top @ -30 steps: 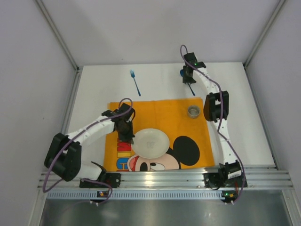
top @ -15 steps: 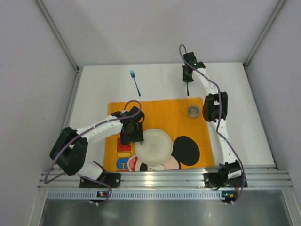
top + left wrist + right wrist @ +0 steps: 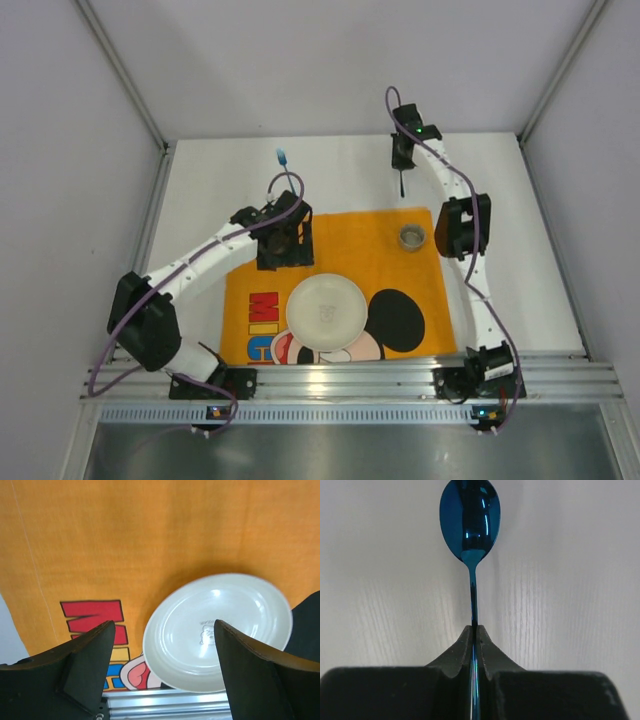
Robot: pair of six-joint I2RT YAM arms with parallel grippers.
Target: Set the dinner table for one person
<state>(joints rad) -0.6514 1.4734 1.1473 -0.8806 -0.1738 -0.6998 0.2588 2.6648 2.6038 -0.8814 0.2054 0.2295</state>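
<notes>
A white plate (image 3: 326,311) lies on the orange Mickey Mouse mat (image 3: 370,250), near the mat's front edge; the left wrist view looks down on the plate (image 3: 220,630) too. My left gripper (image 3: 284,245) hovers over the far left part of the mat, behind the plate, open and empty (image 3: 162,624). At the back right, my right gripper (image 3: 402,160) is shut on the handle of a blue spoon (image 3: 401,186) over the white dinner table (image 3: 210,190). The spoon's bowl (image 3: 470,520) sticks out beyond the shut fingertips (image 3: 474,628).
A blue fork (image 3: 282,156) lies on the table at the back, its handle hidden behind my left arm's cable. A small metal cup (image 3: 412,237) stands on the mat's far right corner. The ribbed aluminium rail (image 3: 350,380) runs along the near edge.
My left gripper slid the plate right, opened, let it go and drew back toward the far side of the mat. My right gripper shut on the spoon.
</notes>
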